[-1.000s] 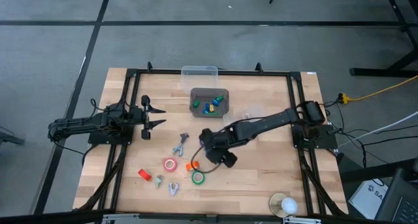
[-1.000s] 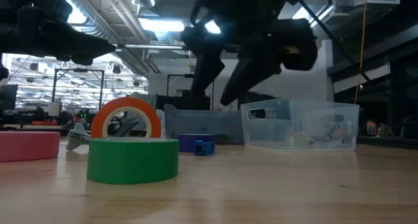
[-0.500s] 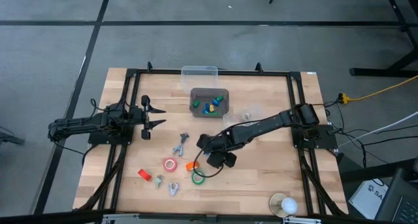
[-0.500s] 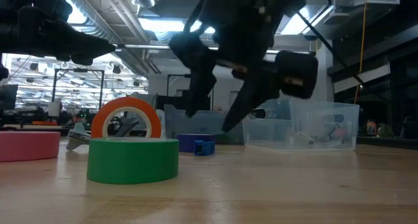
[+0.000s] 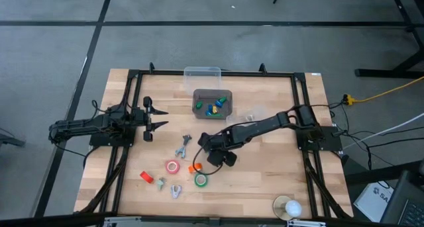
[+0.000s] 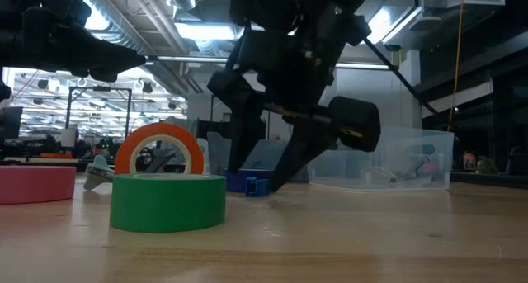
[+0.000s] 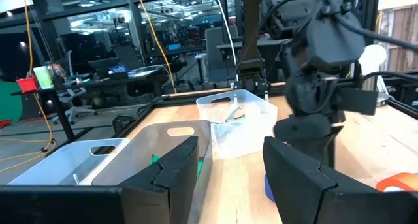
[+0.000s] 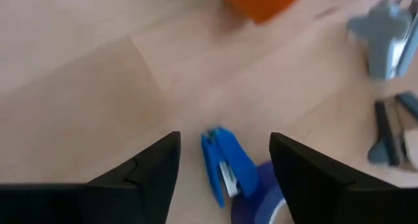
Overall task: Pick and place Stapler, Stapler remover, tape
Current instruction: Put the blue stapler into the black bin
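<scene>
A small blue stapler [image 8: 225,166] lies flat on the wooden table, with a blue tape roll [image 8: 266,196] right beside it. My right gripper [image 8: 224,138] hangs open just above it, slanting down, one finger on each side and touching nothing; the low view shows its fingertips [image 6: 239,169] close to the table around the stapler [image 6: 256,184]. A green tape roll [image 6: 167,202] lies flat, with an orange roll [image 6: 159,151] standing on edge behind it and a pink roll [image 5: 173,166] to its left. Grey staple removers [image 5: 184,146] lie nearby. My left gripper [image 5: 154,118] waits open at the table's left.
A grey bin [image 5: 212,102] holding small coloured pieces and a clear container [image 5: 202,73] stand at the far side; another clear container [image 6: 379,158] sits behind my right gripper. A red stapler [image 5: 146,177] and a white ball [image 5: 288,206] lie near the front edge.
My right gripper has come down toward the table and a little toward its left edge, rolling at the wrist, until its fingers stand low around the blue stapler. The left arm and the objects have kept still.
</scene>
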